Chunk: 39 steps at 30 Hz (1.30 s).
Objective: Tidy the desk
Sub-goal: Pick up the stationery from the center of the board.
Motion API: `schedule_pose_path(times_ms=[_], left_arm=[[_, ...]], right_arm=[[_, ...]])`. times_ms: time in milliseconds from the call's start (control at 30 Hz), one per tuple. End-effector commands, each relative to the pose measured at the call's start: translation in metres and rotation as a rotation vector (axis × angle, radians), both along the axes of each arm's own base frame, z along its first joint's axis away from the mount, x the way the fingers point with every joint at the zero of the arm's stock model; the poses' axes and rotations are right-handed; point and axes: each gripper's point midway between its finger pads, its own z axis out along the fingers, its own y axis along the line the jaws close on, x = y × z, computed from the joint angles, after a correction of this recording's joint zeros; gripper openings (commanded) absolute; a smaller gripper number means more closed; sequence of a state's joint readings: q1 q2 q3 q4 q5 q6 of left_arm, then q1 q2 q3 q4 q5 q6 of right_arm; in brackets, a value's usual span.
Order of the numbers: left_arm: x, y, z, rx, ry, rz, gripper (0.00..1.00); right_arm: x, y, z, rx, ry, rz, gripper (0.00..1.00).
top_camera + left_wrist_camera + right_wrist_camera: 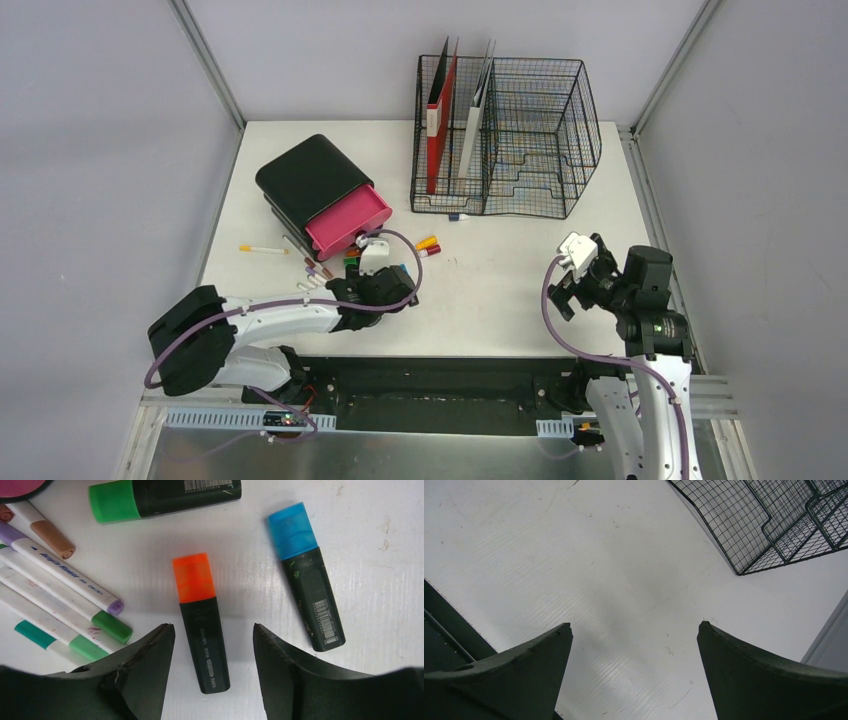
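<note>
Three highlighters (202, 630), perhaps five pens (60, 569), cropped, on desk (380, 605).

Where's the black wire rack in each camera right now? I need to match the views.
Top external: wire rack stands at the desk's back edge, right of centre.
Left wrist: not in it.
Right wrist: one corner of it fills the top right.
Shared landmark: the white desk that it stands on.

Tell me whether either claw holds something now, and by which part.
Nothing is held. The left claw straddles the black body of the orange-capped highlighter, gaps on both sides; the right claw stands open above the desk.
</note>
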<state>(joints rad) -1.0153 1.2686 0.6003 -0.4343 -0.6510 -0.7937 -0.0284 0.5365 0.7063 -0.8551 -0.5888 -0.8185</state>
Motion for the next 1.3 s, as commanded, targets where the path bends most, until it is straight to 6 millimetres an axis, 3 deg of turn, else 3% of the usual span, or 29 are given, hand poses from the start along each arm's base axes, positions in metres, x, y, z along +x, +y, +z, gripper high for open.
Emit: schedule_pose_path(times_ms=[0,167,233,400,567,700,867,1033,1267], left_arm=[[0.011,-0.014,-0.001,-0.050,-0.043,0.044,0.57],[0.009,-0.015,-0.015,-0.024,-0.005,0.056,0.52],[0.007,-0.013,-0.020,-0.015,0.006,0.064,0.42],[0.001,-0.010,-0.028,-0.014,0.036,0.065,0.30],[-0.006,-0.014,-0.028,-0.017,0.074,0.007,0.09],[-0.017,-0.024,-0.019,-0.051,0.114,-0.109,0.03],[-0.029,-0.045,0.019,-0.150,0.055,-0.334,0.01],[-0.038,-0.059,0.091,-0.255,-0.114,-0.599,0.00],[-0.027,-0.040,0.164,-0.089,-0.284,-0.733,0.00]], right_arm=[[0.000,0.002,0.008,0.000,-0.041,0.024,0.99],[-0.001,0.003,0.008,0.001,-0.042,0.032,0.99],[-0.001,0.003,0.007,0.001,-0.040,0.030,0.99],[-0.001,0.003,0.006,-0.001,-0.033,0.031,0.99],[-0.001,0.002,0.005,0.001,-0.028,0.028,0.99],[0.000,0.002,0.004,0.001,-0.023,0.029,0.99],[0.000,0.002,0.003,0.001,-0.018,0.030,0.99],[-0.001,0.003,0.003,0.002,-0.014,0.034,0.99],[-0.001,0.002,0.004,0.001,-0.021,0.032,0.99]])
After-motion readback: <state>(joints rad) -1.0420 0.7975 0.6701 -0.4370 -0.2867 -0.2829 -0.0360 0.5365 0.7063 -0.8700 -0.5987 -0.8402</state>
